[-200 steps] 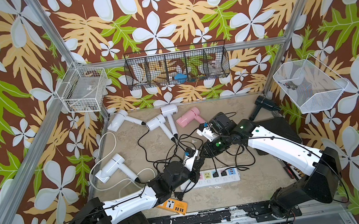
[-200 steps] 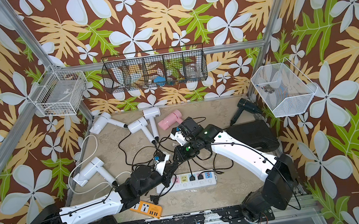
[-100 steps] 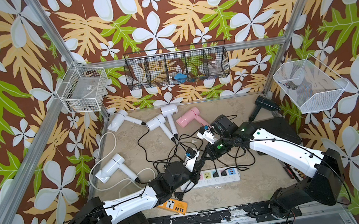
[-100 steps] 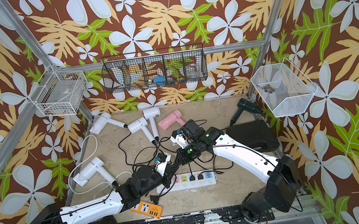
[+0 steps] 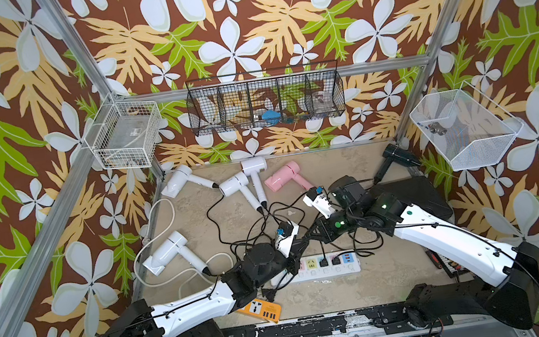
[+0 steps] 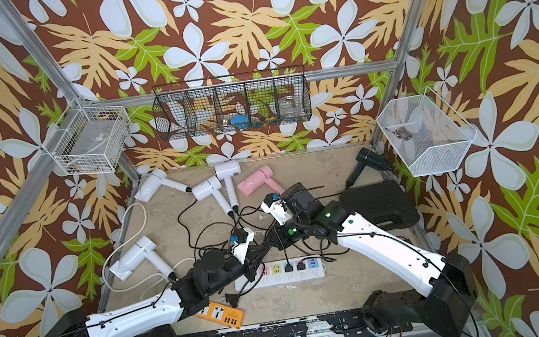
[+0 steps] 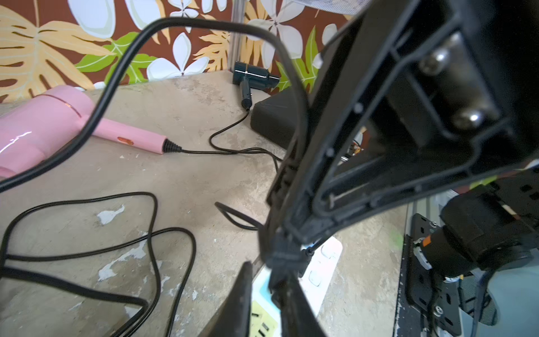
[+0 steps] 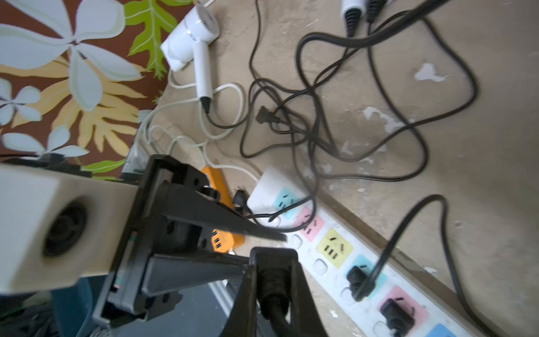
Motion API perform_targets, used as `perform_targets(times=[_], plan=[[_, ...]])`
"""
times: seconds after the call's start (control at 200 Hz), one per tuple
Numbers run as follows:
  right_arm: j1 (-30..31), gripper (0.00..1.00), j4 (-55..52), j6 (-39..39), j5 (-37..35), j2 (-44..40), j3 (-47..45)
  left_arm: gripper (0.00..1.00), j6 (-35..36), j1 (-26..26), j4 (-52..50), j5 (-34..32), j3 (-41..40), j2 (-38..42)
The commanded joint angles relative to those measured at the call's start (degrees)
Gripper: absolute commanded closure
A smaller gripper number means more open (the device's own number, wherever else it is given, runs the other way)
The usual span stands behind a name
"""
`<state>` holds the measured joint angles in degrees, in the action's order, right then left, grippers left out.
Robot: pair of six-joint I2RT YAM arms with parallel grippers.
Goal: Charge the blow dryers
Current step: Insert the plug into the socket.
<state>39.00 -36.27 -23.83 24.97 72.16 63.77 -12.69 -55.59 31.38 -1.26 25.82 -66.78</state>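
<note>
Since a second ago my right hand (image 7: 284, 256) has risen slightly, its body shifting right and to the front, and my left hand (image 8: 264, 246) has hardly moved. One white blow dryer (image 5: 166, 255) lies near the left edge. Three other white blow dryers (image 5: 236, 185) and the pink blow dryer (image 5: 282, 176) lie along the back. My left hand stands parted over the white power strip (image 5: 312, 273). My right hand is clamped on a black plug (image 8: 272, 280). The black blow dryer (image 5: 398, 153) sits back right. The tabletop (image 5: 368, 285) is scuffed beige and the walls (image 5: 238, 18) are flowered.

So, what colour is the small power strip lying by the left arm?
Orange. The small power strip shows best in a top view.
</note>
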Motion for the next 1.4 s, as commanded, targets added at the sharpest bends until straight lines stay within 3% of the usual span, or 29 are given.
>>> perform_targets(times=[0.0,0.165,0.46,0.756,1.031,1.396], plan=[[0.10,1.00,0.91,-0.88,-4.83,-1.56,-1.32,0.66,-0.85,0.15,-0.16,-1.51,-0.03,-0.25],[0.03,1.00,1.67,-0.78,-7.56,-2.98,-2.15,0.52,-1.00,0.17,-0.25,-1.64,0.28,-0.80],[0.06,1.00,4.52,-0.90,-8.29,-4.12,-4.51,0.36,-1.71,0.18,1.14,-4.59,-1.06,0.25],[0.04,1.00,4.23,-1.45,-10.73,-2.95,-3.40,0.21,-2.97,0.22,0.36,-13.25,-2.17,3.24],[0.81,1.00,6.89,-9.23,-13.09,-3.06,-6.15,0.07,-7.18,0.55,-3.20,-21.33,-1.84,4.16],[7.34,1.00,11.63,-19.27,-23.64,-3.04,-8.34,0.02,-15.49,10.74,-8.35,-21.08,-3.88,5.39]])
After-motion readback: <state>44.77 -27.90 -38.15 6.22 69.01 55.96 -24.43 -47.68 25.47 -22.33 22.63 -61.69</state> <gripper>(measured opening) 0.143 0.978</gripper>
